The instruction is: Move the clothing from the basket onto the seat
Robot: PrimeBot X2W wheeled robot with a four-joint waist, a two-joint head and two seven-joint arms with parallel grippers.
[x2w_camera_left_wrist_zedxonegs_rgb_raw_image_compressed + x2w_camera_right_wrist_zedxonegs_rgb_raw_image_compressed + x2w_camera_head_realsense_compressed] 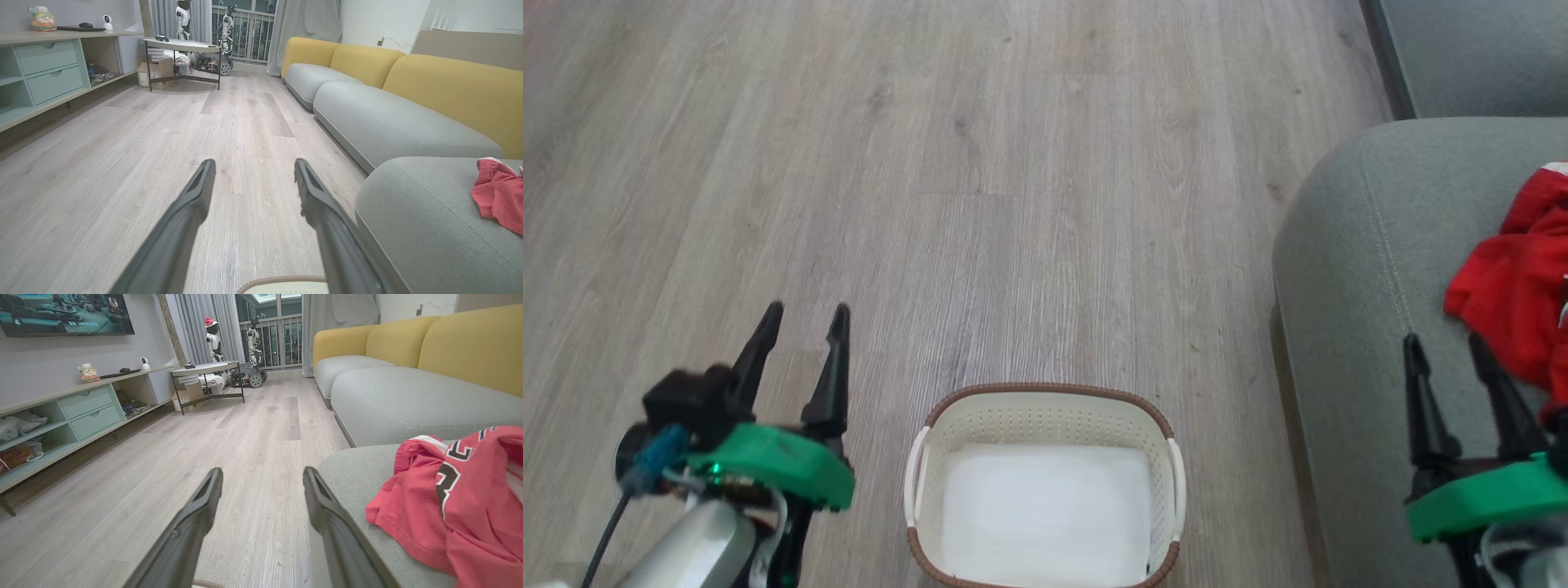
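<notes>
The clothing point(1515, 286), a crumpled red heap, lies on the seat point(1356, 269) at the right edge of the head view, well apart from the basket point(1045, 387). The basket stands on the floor at bottom centre, its bare white bottom showing. The right wrist view brings the heap close at lower right and shows white trim and black-and-white lettering that the head view only partly catches. The left wrist view catches just a small red fold at the far right, with the basket's brown rim at its bottom edge.

The right gripper point(1445, 339), at the lower right of the head view, is spread wide and grasps nothing; its fingers point up the frame over the seat's grey cushion, just beside the garment's lower edge. The left gripper point(806, 309), at lower left, is likewise released and hangs over the floor point(1013, 163), left of the basket.

The floor is pale wood-grain plank. Both wrist views show more grey cushions with yellow backrests point(449, 77) along the right, a pale green shelf unit point(49, 73) at left and a low table point(179, 43) near the curtains. The right wrist view also shows a television point(65, 312) at upper left.
</notes>
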